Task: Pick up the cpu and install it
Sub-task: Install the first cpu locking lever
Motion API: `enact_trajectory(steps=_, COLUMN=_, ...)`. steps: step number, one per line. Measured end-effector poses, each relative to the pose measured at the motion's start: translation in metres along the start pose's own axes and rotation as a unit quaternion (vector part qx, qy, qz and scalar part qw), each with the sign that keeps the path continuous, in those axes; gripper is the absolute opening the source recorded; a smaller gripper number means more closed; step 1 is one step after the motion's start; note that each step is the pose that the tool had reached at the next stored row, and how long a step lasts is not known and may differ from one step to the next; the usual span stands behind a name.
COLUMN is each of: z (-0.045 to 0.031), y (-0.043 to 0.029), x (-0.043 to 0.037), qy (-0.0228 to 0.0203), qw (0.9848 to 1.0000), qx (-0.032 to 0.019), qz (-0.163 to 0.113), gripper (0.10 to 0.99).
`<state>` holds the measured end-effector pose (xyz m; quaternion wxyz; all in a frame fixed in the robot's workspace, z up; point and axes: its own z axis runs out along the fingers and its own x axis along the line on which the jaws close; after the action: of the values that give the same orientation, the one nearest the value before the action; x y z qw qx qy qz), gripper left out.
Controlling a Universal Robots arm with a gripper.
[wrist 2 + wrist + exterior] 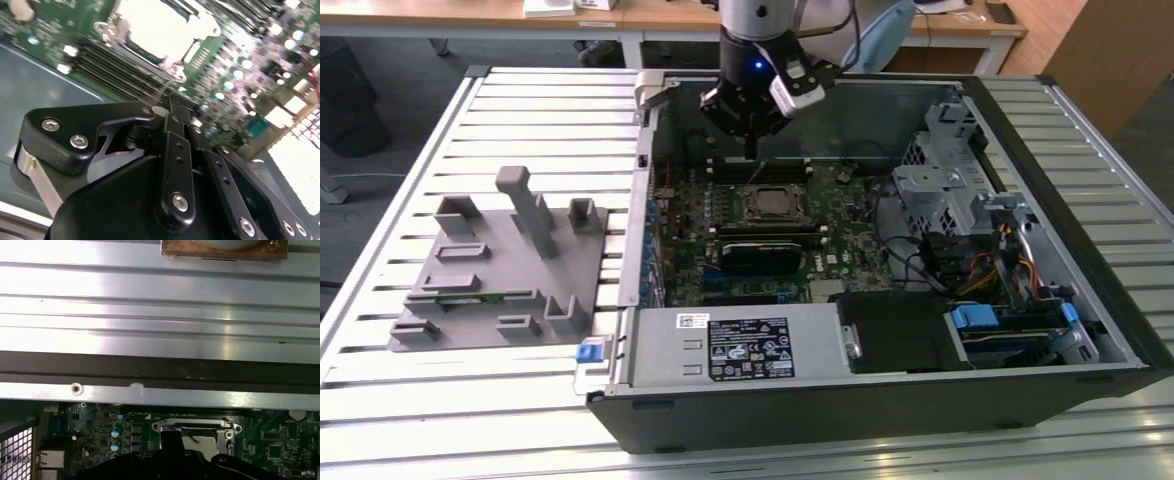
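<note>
Hovering inside the open computer case (1067, 135), the gripper (750, 143) has its fingers (170, 117) pressed together, tip to tip. The cpu (774, 205) lies in the motherboard (854, 205) socket, just at 6 o'clock from the gripper in the exterior view, with the grey fixture (494, 270) well apart at 9 o'clock.

In the exterior view the robot arm (754, 30) is cut off by the top edge. The tip of the claw (750, 148) is dark against the dark inside of the computer case (881, 410) and too small to make out. In the second wrist view the socket (152, 25) glares white, so what lies in it cannot be told. In the first wrist view the claw hides part of the socket, and a brown block (225, 249) is cut by the edge.
</note>
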<state>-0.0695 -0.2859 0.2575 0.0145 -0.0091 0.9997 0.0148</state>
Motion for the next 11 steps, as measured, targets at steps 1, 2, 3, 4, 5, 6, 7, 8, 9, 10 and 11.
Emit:
enact_trajectory(steps=1, z=0.0004, y=0.0003, x=-0.0043, qy=0.0000, qw=1.0000, qx=0.0000, qz=0.000, gripper=0.106)
enact_trajectory(steps=2, z=0.0007, y=0.0003, x=-0.0075, qy=0.0000, qw=1.0000, qx=0.0000, qz=0.000, gripper=0.106)
enact_trajectory(steps=3, z=0.0007, y=0.0003, x=-0.0082, qy=0.0001, qw=1.0000, qx=0.0001, qz=0.000, gripper=0.106)
enact_trajectory(steps=4, z=0.0007, y=0.0002, x=-0.0082, qy=0.0000, qw=1.0000, qx=-0.0004, qz=0.000, gripper=0.106)
enact_trajectory(steps=5, z=0.0007, y=-0.0004, x=-0.0082, qy=0.0000, qw=1.0000, qx=-0.0031, qz=0.000, gripper=0.106)
enact_trajectory(steps=6, z=0.0009, y=-0.0014, x=-0.0082, qy=-0.0001, qw=1.0000, qx=-0.0090, qz=0.000, gripper=0.106)
enact_trajectory(steps=7, z=0.0010, y=-0.0022, x=-0.0082, qy=-0.0003, qw=0.9998, qx=-0.0179, qz=0.001, gripper=0.106)
enact_trajectory(steps=8, z=0.0013, y=-0.0030, x=-0.0083, qy=-0.0005, qw=0.9996, qx=-0.0267, qz=0.001, gripper=0.106)
enact_trajectory(steps=9, z=0.0017, y=-0.0032, x=-0.0087, qy=-0.0006, qw=0.9996, qx=-0.0283, qz=0.001, gripper=0.106)
enact_trajectory(steps=10, z=0.0020, y=-0.0033, x=-0.0087, qy=-0.0006, qw=0.9996, qx=-0.0283, qz=0.001, gripper=0.106)
enact_trajectory(steps=11, z=0.0023, y=-0.0033, x=-0.0087, qy=-0.0005, qw=0.9996, qx=-0.0275, qz=0.002, gripper=0.106)
